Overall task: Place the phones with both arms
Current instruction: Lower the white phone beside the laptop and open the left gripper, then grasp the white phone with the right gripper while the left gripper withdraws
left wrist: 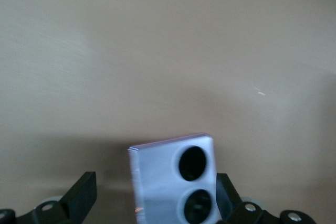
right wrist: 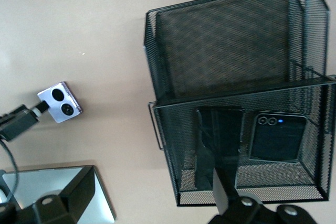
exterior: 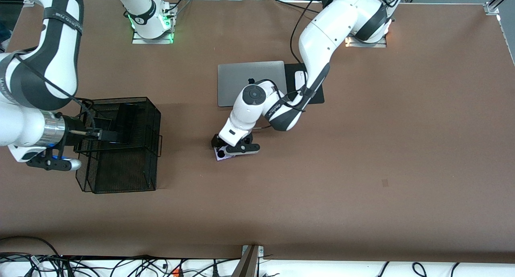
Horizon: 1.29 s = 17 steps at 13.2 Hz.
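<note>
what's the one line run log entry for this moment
left gripper: open, around lavender phone on table | right gripper: open, over mesh basket | two black phones in basket

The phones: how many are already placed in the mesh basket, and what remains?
Two black phones already lie in the mesh basket, below the open right tool. The lavender phone lies on the table, between the fingers of the open left tool; lifting and placing it remains.
</note>
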### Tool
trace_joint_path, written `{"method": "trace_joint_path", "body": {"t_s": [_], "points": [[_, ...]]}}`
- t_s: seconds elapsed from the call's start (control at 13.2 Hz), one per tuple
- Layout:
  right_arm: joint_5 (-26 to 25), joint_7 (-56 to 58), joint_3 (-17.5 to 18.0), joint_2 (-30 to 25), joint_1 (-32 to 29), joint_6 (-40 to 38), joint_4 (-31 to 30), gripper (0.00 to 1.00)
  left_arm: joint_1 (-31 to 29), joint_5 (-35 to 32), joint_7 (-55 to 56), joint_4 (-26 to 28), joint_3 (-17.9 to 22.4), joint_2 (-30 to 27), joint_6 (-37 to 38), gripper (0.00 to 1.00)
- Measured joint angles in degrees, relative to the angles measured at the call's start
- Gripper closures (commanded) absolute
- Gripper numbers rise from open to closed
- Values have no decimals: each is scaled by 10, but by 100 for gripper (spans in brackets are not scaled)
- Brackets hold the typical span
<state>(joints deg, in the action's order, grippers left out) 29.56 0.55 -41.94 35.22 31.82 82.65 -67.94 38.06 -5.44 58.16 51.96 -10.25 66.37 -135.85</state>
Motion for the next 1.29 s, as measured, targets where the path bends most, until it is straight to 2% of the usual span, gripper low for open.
{"method": "trace_joint_path", "body": {"t_s": [0.23,0.38,0.68,0.83,1.06,1.29], "points": [[1,2,8,1,29,11,4,1,-63,30,-90,-9,-15,-63,176,0],[1,-7,11,9,72,44,5,1,-96,32,-135,-9,-21,-110,285,0],[3,-53,21,60,163,120,5,1,-154,28,-253,-9,-17,-182,478,0],[3,-69,53,87,182,172,-3,0,-204,10,-338,-7,-15,-210,537,0],[3,-72,111,113,184,267,-48,0,-293,-37,-458,27,-14,-273,570,0],[3,-69,121,138,199,318,-79,0,-382,-49,-540,76,-15,-355,571,0]]}}
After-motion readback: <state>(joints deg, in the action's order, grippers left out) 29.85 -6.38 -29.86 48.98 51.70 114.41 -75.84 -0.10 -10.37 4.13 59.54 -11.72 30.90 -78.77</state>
